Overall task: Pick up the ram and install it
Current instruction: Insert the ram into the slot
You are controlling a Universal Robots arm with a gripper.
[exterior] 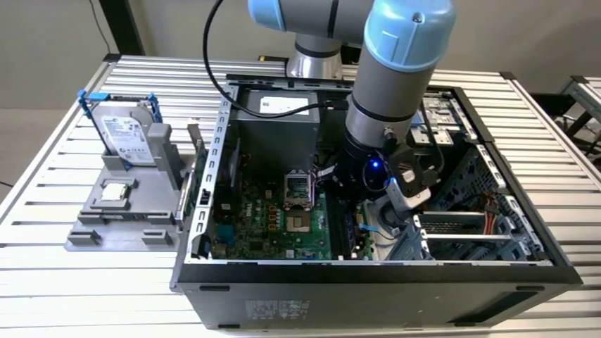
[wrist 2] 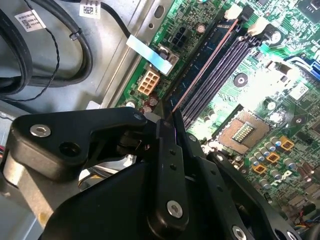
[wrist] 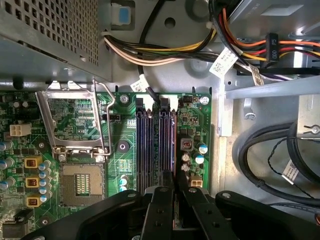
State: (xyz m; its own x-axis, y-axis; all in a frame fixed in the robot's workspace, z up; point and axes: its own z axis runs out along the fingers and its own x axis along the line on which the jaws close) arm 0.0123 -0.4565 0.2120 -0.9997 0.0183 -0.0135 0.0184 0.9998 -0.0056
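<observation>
my end effector (wrist 2: 172, 125) is down inside the open computer case (exterior: 376, 271), its fingers (wrist: 162, 210) pressed together on the ram (wrist 2: 200, 67), pinching it edge-on. the ram stands over the memory slots (wrist: 155, 145) on the green motherboard (exterior: 272, 225), beside the open processor socket (wrist: 82, 182). outside the case, on the counter (exterior: 56, 282), a grey holder (exterior: 127, 211) carries the silver hard drive (exterior: 127, 137) and a small square chip (exterior: 115, 190).
</observation>
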